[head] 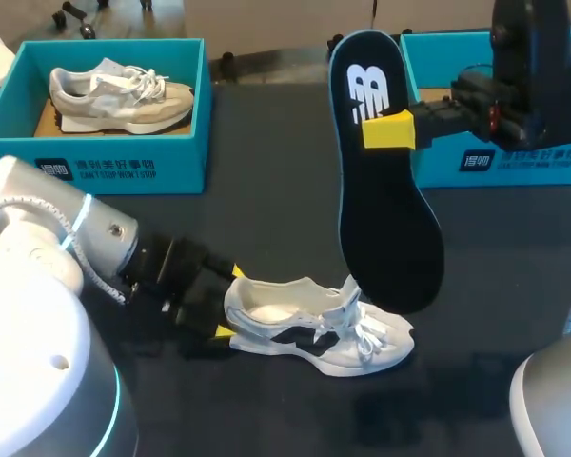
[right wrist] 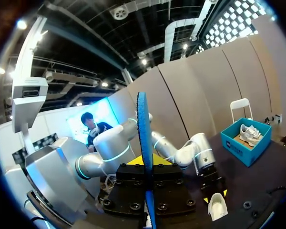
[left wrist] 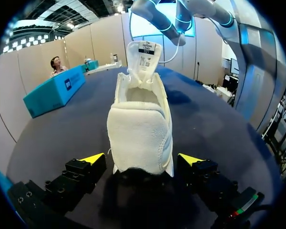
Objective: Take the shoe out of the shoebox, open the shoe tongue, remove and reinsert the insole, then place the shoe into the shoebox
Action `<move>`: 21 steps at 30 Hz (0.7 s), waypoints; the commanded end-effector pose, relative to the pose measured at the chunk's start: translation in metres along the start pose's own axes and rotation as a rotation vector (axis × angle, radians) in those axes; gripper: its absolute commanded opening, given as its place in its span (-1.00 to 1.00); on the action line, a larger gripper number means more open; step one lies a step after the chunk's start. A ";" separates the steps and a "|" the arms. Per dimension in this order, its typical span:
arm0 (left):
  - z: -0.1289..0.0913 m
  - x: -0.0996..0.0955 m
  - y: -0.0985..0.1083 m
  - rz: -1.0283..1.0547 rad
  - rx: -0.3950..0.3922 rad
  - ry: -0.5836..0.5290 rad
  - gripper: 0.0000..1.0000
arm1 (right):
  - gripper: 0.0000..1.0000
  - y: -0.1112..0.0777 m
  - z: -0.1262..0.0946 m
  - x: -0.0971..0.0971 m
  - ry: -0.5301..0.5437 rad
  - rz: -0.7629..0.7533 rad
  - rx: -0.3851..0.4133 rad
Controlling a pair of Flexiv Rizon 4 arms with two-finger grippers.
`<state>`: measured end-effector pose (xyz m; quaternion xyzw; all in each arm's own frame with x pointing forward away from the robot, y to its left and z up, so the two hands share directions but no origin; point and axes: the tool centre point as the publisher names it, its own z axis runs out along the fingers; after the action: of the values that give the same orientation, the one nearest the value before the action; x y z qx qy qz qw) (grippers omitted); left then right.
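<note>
The desk (head: 266, 209) is dark and matte. Two teal shoeboxes stand at its far side. The left shoebox (head: 105, 167) holds a grey-white sneaker (head: 119, 95) sitting upright on its sole. The right shoebox (head: 514, 162) is partly hidden behind my right arm.

The shoe (head: 314, 324) sits out on the desk near the front, well apart from both boxes. It stands upright on its sole with the heel toward my left arm. It is cream-white with a dark side mark, its laces are loose, and its tongue (left wrist: 145, 52) is pulled up and open.

The left gripper (head: 228, 303) is low at the heel. Its fingers are spread on either side of the heel with a thin gap on each side.

The right gripper (head: 388, 130) is raised, its fingers clamped on the black, blue-edged insole (head: 390, 228). The insole hangs nearly upright, with its lower end above the shoe's laces. I cannot tell whether it touches them.
</note>
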<state>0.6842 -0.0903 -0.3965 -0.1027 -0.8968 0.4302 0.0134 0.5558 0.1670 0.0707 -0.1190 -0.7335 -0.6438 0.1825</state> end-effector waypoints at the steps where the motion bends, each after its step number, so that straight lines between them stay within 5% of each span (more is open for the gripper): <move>1: -0.001 0.000 -0.003 -0.002 -0.041 0.003 1.00 | -1.00 0.004 0.004 -0.003 0.003 0.002 0.007; 9: -0.001 0.000 -0.003 -0.002 -0.041 0.003 1.00 | -1.00 0.004 0.004 -0.003 0.003 0.002 0.007; 21: -0.007 -0.010 -0.008 0.156 -0.378 -0.071 1.00 | -1.00 0.004 0.004 -0.003 0.003 0.002 0.007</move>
<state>0.7003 -0.0893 -0.3900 -0.1517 -0.9337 0.3207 -0.0493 0.5555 0.1666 0.0706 -0.1192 -0.7335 -0.6439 0.1823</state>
